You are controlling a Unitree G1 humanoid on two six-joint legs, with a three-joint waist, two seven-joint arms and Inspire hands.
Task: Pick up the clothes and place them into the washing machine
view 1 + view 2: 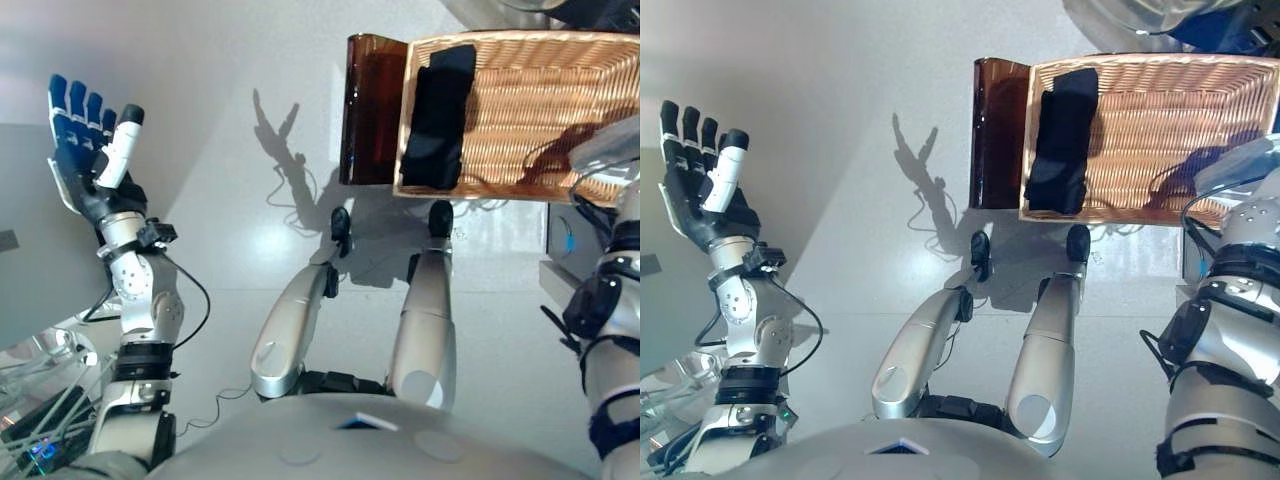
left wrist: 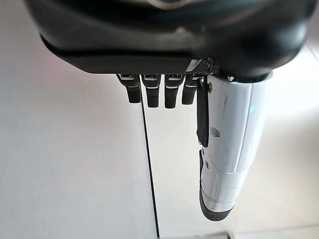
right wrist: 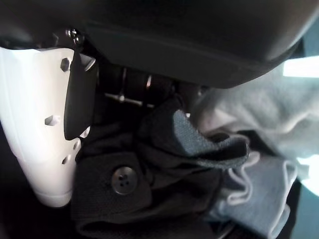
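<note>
The right hand is closed on a bundle of clothes: a dark woven garment with a round button and a pale grey-blue soft cloth are pressed against its palm, beside the white thumb cover. The left hand is raised at the robot's left side with fingers straight and holds nothing. Raised above the floor, a rectangular woven wicker basket holds one more folded black garment, lying along its left wall. This cloth looks light, soft and limp, so it may slip or hang; I would take it by the thick middle fold.
</note>
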